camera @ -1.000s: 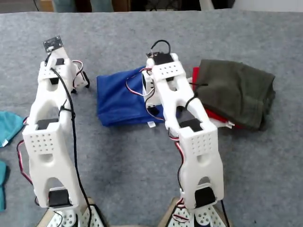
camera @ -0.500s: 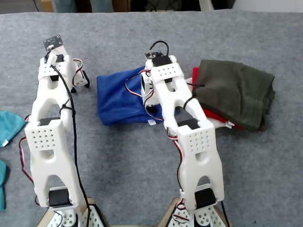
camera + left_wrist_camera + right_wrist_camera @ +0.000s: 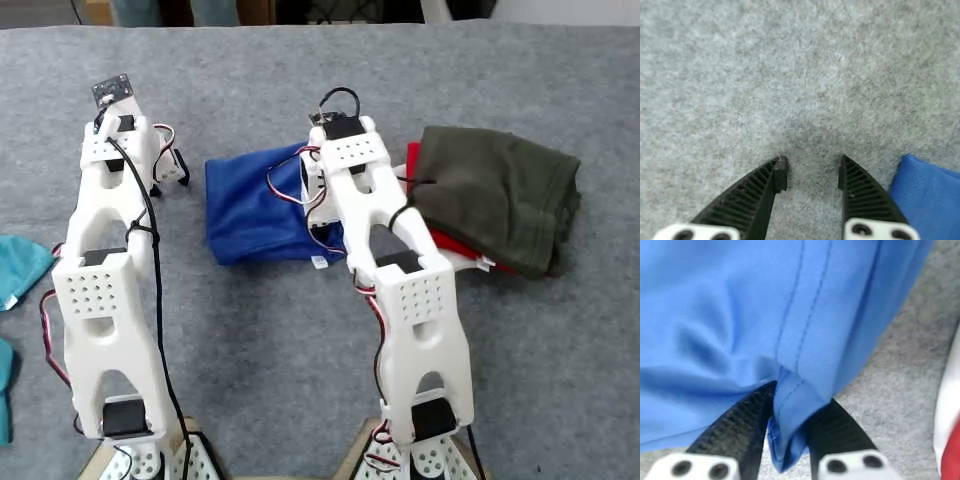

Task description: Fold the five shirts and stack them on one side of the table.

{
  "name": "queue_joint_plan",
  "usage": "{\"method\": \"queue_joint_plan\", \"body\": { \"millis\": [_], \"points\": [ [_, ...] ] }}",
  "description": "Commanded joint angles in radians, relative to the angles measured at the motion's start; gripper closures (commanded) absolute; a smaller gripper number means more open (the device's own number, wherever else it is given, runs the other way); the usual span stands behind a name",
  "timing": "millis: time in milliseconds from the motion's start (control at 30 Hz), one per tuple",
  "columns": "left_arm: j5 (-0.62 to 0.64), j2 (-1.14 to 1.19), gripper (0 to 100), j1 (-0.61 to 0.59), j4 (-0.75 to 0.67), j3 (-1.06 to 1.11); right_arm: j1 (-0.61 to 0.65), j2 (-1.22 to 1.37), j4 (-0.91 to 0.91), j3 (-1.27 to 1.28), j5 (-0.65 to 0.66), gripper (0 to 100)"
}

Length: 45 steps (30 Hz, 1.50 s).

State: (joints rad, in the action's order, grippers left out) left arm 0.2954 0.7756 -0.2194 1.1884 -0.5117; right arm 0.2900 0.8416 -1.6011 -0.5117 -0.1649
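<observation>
R jaws pinch 1 blue shirt, L jaws spread (over mat), 1 olive atop 1 red

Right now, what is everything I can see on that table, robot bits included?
Blue shirt: one, blue, mid-table, left of the pile.
Green shirt: one, olive green, folded, top of the pile at the right.
Red shirt: one, red, under the green shirt, edge showing.
White cloth: one, white, sliver at the pile's bottom.
Teal cloth: two patches, teal, table's left edge; one garment or two, cannot tell.
Table cover: one, grey felt.
Left arm, right arm: two, white, side by side.
Left end effector: one, black, open over bare felt beside the blue shirt.
Right end effector: one, black, shut on the blue shirt's edge.
</observation>
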Motion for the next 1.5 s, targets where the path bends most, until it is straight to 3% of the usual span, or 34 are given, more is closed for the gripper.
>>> {"method": "queue_joint_plan", "body": {
  "millis": [0,167,400,733,867,967,1200,1467],
  "points": [
    [0.000,-0.002,81,-0.022,0.002,-0.027,0.009,0.056,-0.023,0.008,0.000,96.9],
    [0.005,-0.002,81,-0.024,0.002,-0.027,0.012,0.054,-0.046,-0.021,0.058,97.1],
    [0.008,-0.002,81,-0.024,0.006,-0.027,-0.032,0.030,-0.166,-0.274,0.189,98.5],
    [0.008,-0.014,81,-0.007,0.012,-0.036,-0.037,-0.128,-0.163,-0.202,0.233,98.5],
    [0.078,-0.060,79,0.031,0.120,-0.128,-0.038,-0.114,-0.155,-0.166,0.233,98.5],
    [0.149,-0.086,72,0.065,0.222,-0.205,-0.041,-0.081,-0.152,-0.166,0.233,98.4],
    [0.158,-0.084,70,0.111,0.437,-0.447,-0.055,0.004,-0.121,-0.166,0.175,98.4],
    [0.153,0.015,70,0.165,0.427,-0.486,-0.060,0.031,-0.057,-0.166,0.163,98.4]
  ]
}}
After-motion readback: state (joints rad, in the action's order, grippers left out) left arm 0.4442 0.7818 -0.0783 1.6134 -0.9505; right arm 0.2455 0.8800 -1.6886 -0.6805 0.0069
